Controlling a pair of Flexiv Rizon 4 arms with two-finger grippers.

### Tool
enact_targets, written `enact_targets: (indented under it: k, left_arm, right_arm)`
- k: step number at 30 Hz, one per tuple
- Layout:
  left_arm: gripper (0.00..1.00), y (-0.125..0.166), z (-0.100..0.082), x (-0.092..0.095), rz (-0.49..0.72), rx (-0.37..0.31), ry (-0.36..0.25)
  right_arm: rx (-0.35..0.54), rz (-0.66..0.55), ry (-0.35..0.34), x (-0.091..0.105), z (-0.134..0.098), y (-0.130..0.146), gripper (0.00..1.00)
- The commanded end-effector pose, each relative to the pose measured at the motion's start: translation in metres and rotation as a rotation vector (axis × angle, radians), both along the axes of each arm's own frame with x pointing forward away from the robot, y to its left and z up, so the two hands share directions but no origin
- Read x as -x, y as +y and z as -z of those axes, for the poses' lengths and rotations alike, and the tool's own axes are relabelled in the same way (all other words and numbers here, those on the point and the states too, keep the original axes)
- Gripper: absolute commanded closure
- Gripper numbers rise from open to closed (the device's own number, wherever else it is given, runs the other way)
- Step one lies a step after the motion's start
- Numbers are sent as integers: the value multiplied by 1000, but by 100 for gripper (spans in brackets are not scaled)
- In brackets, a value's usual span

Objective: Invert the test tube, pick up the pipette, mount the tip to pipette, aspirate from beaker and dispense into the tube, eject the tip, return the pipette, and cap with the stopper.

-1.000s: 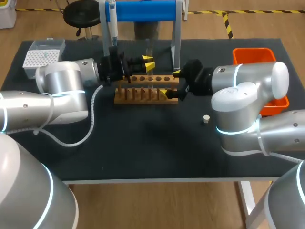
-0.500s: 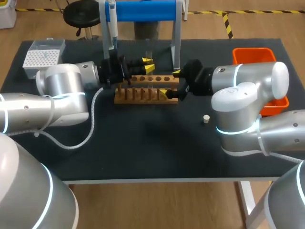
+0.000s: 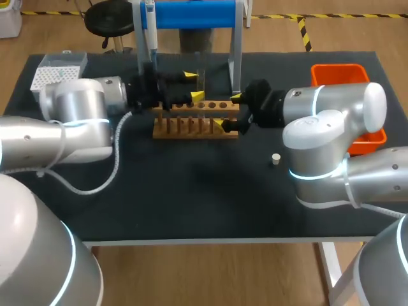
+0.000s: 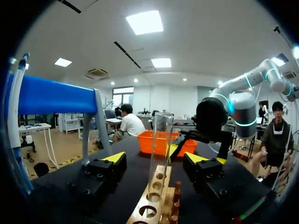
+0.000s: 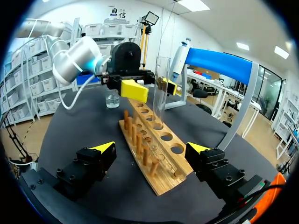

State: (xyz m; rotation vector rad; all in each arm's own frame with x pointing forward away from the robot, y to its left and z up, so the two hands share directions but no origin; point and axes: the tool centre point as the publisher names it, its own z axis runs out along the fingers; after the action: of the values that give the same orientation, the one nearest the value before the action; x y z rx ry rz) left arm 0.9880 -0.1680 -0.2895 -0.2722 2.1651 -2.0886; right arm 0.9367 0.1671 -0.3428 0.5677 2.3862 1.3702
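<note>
The right hand [image 5: 152, 148] has its fingers spread, with the near end of the wooden rack [image 5: 161, 164] between them. Ahead, a clear test tube [image 5: 162, 88] stands upright in the rack. The left hand [image 5: 151, 88] straddles it, and a beaker [image 5: 112, 99] sits beyond.

In the head view, the left arm [image 3: 76, 121] enters from 9 o'clock with its elbow bent. Its wrist is level, and the left gripper [image 3: 194, 85] points toward 3 o'clock with its yellow-tipped fingers spread wide. The right arm [image 3: 331, 121] enters from 4 o'clock and folds back, so the right gripper [image 3: 230, 111] points toward 9 o'clock with its fingers likewise parted. The two grippers face each other near, yet apart.
</note>
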Motion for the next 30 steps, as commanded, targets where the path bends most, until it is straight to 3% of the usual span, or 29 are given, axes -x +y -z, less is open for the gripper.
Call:
enact_targets:
  k: [1, 7, 13, 30]
  left_arm:
    - [0, 28, -25, 22, -32, -81, 37]
    - [0, 77, -38, 44, -130, -192, 84]
    - [0, 156, -49, 84, -344, -288, 166]
    - [0, 156, -49, 84, -344, -288, 166]
  right_arm:
    - [1, 1, 1, 0, 0, 1, 0]
    - [1, 1, 1, 0, 0, 1, 0]
    - [1, 1, 1, 0, 0, 1, 0]
    - [1, 1, 1, 0, 0, 1, 0]
